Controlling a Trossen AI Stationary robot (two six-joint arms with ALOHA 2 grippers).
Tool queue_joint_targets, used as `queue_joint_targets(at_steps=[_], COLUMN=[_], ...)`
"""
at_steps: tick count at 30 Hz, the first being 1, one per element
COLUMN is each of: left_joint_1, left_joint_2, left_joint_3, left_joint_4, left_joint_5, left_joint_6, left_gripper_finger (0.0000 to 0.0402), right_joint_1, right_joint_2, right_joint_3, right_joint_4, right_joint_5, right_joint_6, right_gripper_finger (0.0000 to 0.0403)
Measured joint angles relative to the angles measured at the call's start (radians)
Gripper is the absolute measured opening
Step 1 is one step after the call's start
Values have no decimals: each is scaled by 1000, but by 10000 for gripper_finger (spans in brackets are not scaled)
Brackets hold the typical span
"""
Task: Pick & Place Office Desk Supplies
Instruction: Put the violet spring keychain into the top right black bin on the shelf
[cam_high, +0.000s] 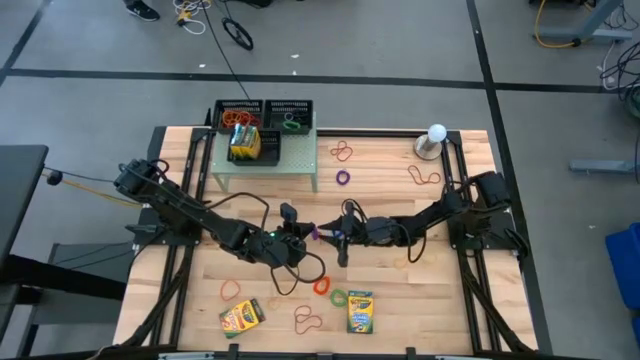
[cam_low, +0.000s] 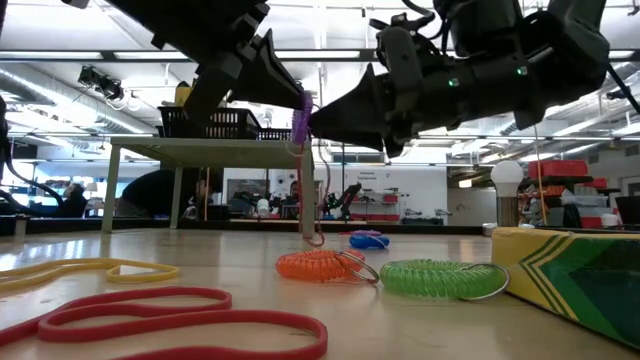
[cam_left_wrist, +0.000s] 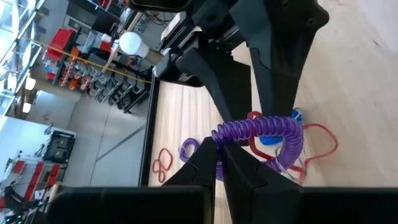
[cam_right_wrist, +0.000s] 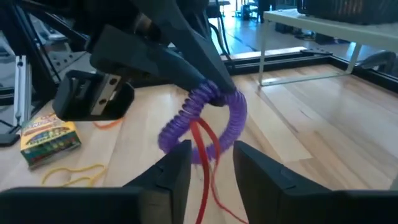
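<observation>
A purple spiral coil (cam_right_wrist: 205, 115) hangs in mid-air over the table's middle, with my left gripper (cam_left_wrist: 217, 152) shut on it. A thin red rubber band (cam_right_wrist: 200, 149) dangles along with the coil toward the table top. My right gripper (cam_right_wrist: 211, 165) stands open just to the right of the coil, its fingers pointing at it; in the right wrist view the red band passes between them. Whether those fingers touch the coil I cannot tell. In the high view both grippers meet at the coil (cam_high: 318, 233). My left gripper pinches the purple coil at the top of its arc (cam_left_wrist: 219, 134) between its two fingertips. The fingers come from the table's left, slanting slightly down. The coil curves down from the hold, clear of the table, and the red band (cam_low: 318, 205) hangs slack below it.
An orange coil (cam_low: 320, 265) and a green coil (cam_low: 435, 278) lie near the front, beside a crayon box (cam_high: 360, 312); another box (cam_high: 241, 315) lies left. Loose rubber bands (cam_high: 308, 320) are scattered. At the far side stand a shelf (cam_high: 300, 165) with black trays (cam_high: 288, 112) and a white ball (cam_high: 436, 133).
</observation>
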Motion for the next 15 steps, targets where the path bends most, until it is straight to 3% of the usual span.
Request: queue_joint_targets(at_steps=[8, 15], left_joint_1=[-7, -44], left_joint_2=[0, -4], left_joint_3=[0, 0], left_joint_4=[-1, -11], left_joint_5=[-7, -25], left_joint_6=[-6, -15], left_gripper_finger=[19, 19], right_joint_1=[0, -21], right_joint_2=[-5, -32], right_joint_3=[-22, -87], right_joint_4=[-11, 3], right_joint_5=[96, 194], right_joint_6=[0, 76], right_gripper_finger=[11, 5])
